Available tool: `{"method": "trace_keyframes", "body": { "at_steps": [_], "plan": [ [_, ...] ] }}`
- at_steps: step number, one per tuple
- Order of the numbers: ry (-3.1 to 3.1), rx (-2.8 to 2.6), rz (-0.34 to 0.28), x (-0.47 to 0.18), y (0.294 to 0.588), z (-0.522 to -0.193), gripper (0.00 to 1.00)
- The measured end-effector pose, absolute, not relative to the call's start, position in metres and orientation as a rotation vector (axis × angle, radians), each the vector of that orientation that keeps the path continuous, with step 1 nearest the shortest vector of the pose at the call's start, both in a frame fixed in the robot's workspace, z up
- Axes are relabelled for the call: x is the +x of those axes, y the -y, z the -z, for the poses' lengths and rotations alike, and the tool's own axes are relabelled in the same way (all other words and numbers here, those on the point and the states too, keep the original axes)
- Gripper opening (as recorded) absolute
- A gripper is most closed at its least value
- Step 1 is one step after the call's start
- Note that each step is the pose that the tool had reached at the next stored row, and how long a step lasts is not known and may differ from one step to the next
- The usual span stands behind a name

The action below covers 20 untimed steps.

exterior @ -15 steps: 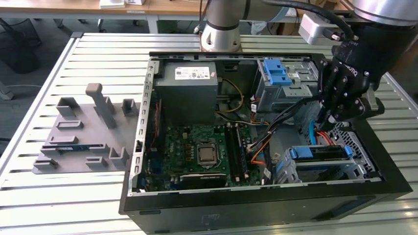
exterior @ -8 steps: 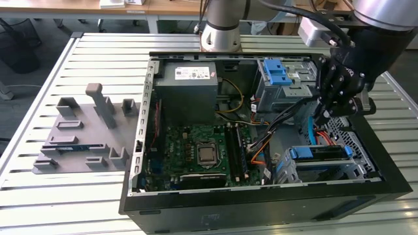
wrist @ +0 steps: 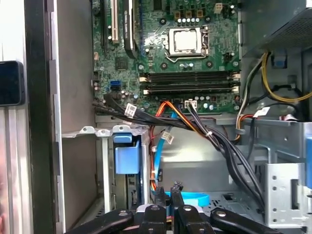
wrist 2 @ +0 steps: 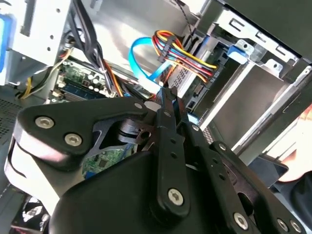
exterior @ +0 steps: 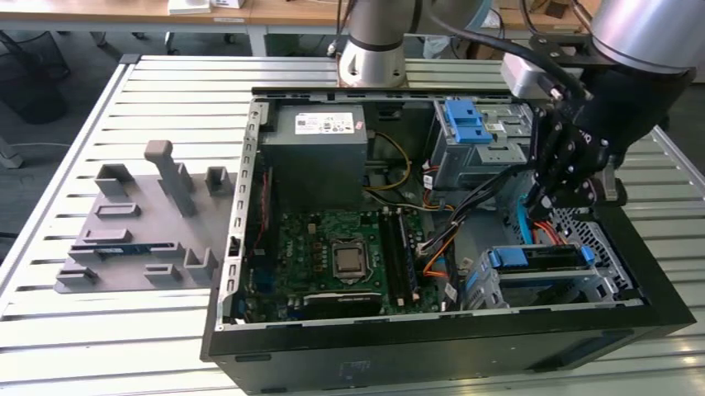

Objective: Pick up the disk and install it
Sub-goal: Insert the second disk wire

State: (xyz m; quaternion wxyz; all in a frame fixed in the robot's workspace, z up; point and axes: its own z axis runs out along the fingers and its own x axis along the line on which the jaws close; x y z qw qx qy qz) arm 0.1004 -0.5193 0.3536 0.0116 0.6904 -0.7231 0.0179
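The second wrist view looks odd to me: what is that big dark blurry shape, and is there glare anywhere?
In the second wrist view, the gripper looms close and soft-edged, while the case wall behind glares white; in the exterior view, the open computer case is evenly lit.

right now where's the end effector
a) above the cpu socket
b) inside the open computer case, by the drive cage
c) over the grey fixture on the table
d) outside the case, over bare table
b: in the exterior view the end effector hangs inside the open computer case, just above the drive cage with its blue bracket, well away from the cpu socket and the grey fixture.
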Motion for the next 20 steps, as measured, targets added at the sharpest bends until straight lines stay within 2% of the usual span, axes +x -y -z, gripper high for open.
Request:
{"method": "trace_keyframes", "body": {
  "at_steps": [9, 20],
  "plan": [
    [2.262, 2.16, -0.04, 0.1, 0.541, -0.342, 0.16],
    [2.265, 2.162, -0.034, 0.103, 0.551, -0.34, 0.16]
  ]
}}
